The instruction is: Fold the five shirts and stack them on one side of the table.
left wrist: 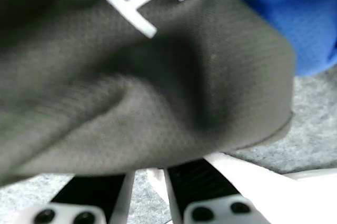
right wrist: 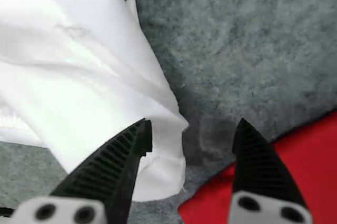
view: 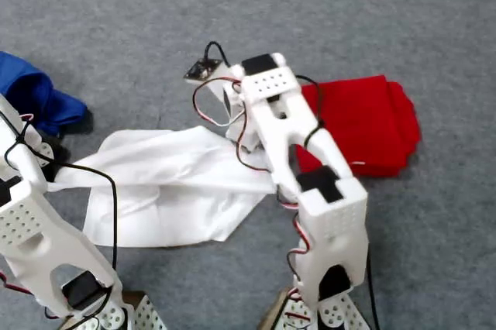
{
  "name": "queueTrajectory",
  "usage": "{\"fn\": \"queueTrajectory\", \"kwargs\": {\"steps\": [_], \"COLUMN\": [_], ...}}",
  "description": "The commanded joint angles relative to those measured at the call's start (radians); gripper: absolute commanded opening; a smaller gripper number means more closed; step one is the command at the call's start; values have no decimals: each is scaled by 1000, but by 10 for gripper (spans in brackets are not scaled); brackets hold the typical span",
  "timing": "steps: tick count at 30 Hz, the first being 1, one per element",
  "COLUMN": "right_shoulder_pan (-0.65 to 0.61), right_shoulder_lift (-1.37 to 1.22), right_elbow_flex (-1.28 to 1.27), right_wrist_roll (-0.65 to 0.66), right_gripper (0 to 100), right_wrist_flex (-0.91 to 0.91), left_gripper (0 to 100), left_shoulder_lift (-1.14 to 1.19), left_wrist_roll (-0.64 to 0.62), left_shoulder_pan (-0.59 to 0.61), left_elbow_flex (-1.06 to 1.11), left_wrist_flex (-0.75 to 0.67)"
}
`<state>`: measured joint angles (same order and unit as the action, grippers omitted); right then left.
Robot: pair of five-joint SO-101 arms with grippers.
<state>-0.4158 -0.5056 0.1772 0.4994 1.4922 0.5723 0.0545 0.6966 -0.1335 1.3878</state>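
Limp white shirt [view: 155,190] on the grey surface [view: 387,28]. The right gripper [right wrist: 194,129] has its fingers spread over the shirt's edge; the left gripper [left wrist: 152,174] pinches a corner. Probably light and floppy, so hold it by the corners.

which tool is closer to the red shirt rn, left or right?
Right. The right tool hovers at the edge of the white shirt beside the red shirt; the left tool is far across, by the blue shirt.
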Motion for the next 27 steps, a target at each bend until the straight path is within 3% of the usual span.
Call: {"fn": "queueTrajectory", "kwargs": {"steps": [1, 14, 21, 27], "right_shoulder_pan": [-1, 4, -1, 1], "right_shoulder_lift": [-42, -105, -62, 27], "right_elbow_flex": [4, 45, 62, 87], "right_wrist_roll": [-11, -8, -9, -3], "right_gripper": [260, 257, 82, 77], "right_wrist_flex": [-12, -28, 20, 64], "left_gripper": [19, 19, 19, 19], "left_shoulder_lift": [-8, -8, -8, -8], "left_wrist_roll": [6, 6, 6, 6], "left_shoulder_pan": [-18, -18, -18, -18], "left_elbow_flex": [-12, -12, -12, -12], "left_wrist_flex": [-64, -64, -64, -64]}}
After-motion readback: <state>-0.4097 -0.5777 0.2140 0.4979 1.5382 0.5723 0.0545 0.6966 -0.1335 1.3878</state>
